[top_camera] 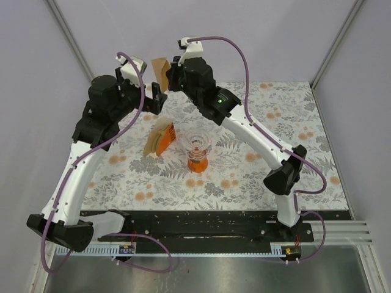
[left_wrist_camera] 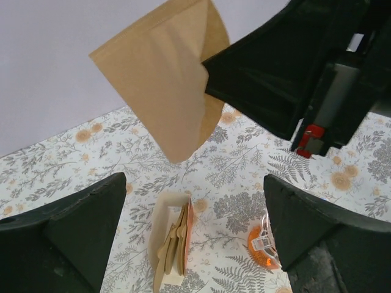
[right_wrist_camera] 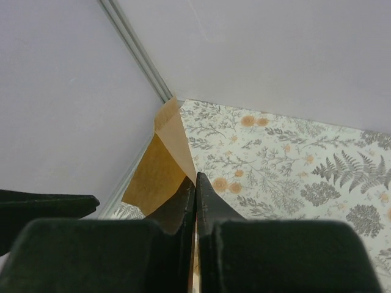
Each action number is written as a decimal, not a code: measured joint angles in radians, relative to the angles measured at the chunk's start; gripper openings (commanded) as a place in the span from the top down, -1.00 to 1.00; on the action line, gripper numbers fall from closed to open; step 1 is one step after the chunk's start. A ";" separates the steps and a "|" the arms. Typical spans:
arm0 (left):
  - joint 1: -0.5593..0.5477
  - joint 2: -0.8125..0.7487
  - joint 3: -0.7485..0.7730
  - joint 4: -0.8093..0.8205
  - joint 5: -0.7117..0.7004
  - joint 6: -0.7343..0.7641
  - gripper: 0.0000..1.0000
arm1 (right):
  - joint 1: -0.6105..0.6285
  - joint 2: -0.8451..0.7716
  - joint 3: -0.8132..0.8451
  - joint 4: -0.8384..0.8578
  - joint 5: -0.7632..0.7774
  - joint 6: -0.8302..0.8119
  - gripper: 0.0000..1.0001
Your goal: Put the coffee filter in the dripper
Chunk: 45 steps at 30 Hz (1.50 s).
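Floral-print desk, pale walls behind.
Left tool: spread, holding nothing.
Coffee filter: aloft, folded flat. Likely featherlight, limp and crease-prone; best held by an edge.
Right tool: pinching its edge.
Dripper: upright on desk, empty, well below.

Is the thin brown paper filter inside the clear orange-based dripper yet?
No, out: right gripper pinches filter aloft; dripper stands empty.

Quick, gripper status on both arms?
Left gripper: open, holding nothing.
Right gripper: closed on the coffee filter.
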 measured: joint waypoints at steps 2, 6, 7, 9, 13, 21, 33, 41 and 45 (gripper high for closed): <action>-0.035 0.003 -0.015 0.016 -0.041 0.019 -0.87 | -0.006 -0.007 -0.029 0.009 0.001 0.052 1.00; -0.106 0.014 -0.022 0.051 -0.159 0.068 -0.48 | -0.008 -0.032 -0.108 0.034 0.006 0.136 1.00; -0.122 0.016 -0.023 0.055 -0.195 0.082 -0.40 | -0.010 -0.036 -0.124 0.045 0.007 0.157 1.00; -0.143 0.018 -0.028 0.085 -0.253 0.110 -0.28 | -0.010 -0.040 -0.138 0.052 0.006 0.184 1.00; -0.163 0.019 -0.059 0.154 -0.334 0.160 -0.18 | -0.010 -0.048 -0.161 0.066 0.000 0.225 1.00; -0.177 0.046 -0.111 0.208 -0.393 0.199 -0.22 | -0.010 -0.064 -0.177 0.075 -0.019 0.266 1.00; -0.222 0.093 -0.117 0.327 -0.580 0.333 0.75 | -0.010 -0.087 -0.223 0.105 -0.053 0.296 1.00; -0.224 0.086 -0.133 0.325 -0.611 0.361 1.00 | -0.027 -0.109 -0.289 0.111 -0.055 0.287 1.00; -0.224 0.072 -0.133 0.290 -0.600 0.338 1.00 | -0.040 -0.122 -0.314 0.129 -0.063 0.270 0.74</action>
